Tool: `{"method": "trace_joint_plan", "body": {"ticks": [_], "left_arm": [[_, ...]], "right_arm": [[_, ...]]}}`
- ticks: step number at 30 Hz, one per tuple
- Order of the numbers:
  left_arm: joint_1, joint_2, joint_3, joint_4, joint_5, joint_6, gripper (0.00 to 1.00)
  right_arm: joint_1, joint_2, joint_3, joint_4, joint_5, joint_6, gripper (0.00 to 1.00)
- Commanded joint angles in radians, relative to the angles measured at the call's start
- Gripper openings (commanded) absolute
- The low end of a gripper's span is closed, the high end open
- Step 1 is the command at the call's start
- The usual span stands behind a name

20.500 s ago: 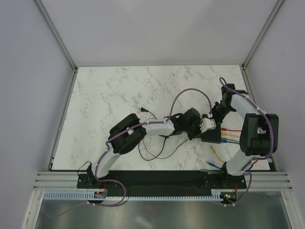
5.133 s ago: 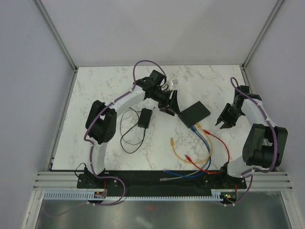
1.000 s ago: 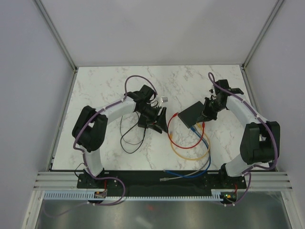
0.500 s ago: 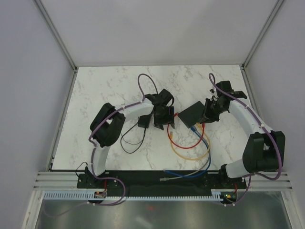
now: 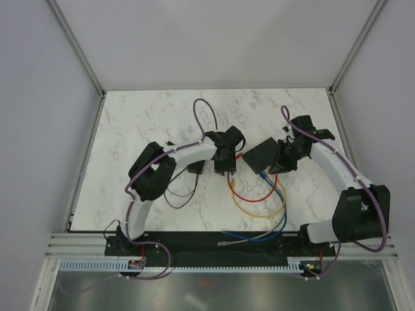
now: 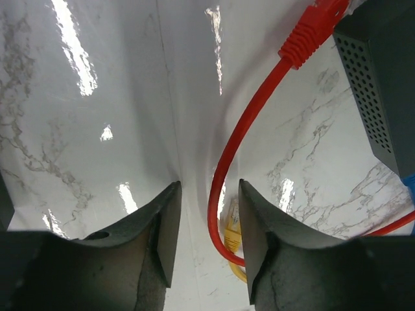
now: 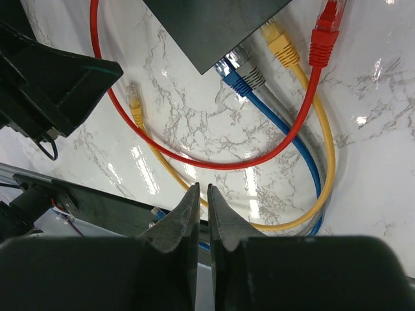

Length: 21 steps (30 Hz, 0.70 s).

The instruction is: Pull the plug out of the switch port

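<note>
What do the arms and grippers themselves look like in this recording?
Left arm and right arm have white shells with black joints; a purple cable runs along each, looping free near the wrist. Left gripper and right gripper have dark, tapered fingers.

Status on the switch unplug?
Left gripper open, straddling the red cable. Right gripper shut, empty, by the switch. Blue plug, grey plug, yellow plug at its ports. Slack cable loops crowd that edge.
</note>
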Motion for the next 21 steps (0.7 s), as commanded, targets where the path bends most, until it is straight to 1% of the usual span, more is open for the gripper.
{"method": "trace_joint_plan", "body": {"ticks": [1, 4, 5, 7, 8, 10, 14, 17, 21], "left_arm": [[-0.013, 0.028, 0.027, -0.011, -0.026, -0.029, 0.46], [-0.010, 0.036, 0.021, -0.013, -0.034, -0.016, 0.39], [-0.010, 0.033, 0.024, -0.014, -0.026, -0.007, 0.30], [-0.010, 0.025, 0.039, -0.013, -0.025, 0.013, 0.20], [-0.010, 0.005, 0.045, -0.013, -0.029, 0.041, 0.12], [-0.008, -0.024, 0.065, -0.016, -0.038, 0.070, 0.04], [-0.007, -0.102, 0.099, -0.016, -0.005, 0.189, 0.02], [-0.005, -0.177, 0.107, -0.019, 0.003, 0.269, 0.02], [0.025, -0.272, 0.088, -0.027, -0.006, 0.332, 0.02]], "right_arm": [[0.005, -0.002, 0.031, 0.005, 0.009, -0.016, 0.17], [0.005, -0.010, 0.023, 0.008, 0.012, -0.013, 0.16], [0.005, -0.014, 0.022, 0.007, 0.023, -0.012, 0.16], [0.005, -0.022, 0.021, 0.007, 0.032, -0.009, 0.15], [0.006, -0.022, 0.023, 0.008, 0.034, -0.013, 0.15], [0.006, -0.026, 0.023, 0.007, 0.040, -0.013, 0.17], [0.006, -0.031, 0.026, 0.011, 0.047, -0.015, 0.20], [0.006, -0.039, 0.029, 0.022, 0.055, -0.016, 0.27], [0.005, -0.042, 0.032, 0.030, 0.060, -0.013, 0.38]]}}
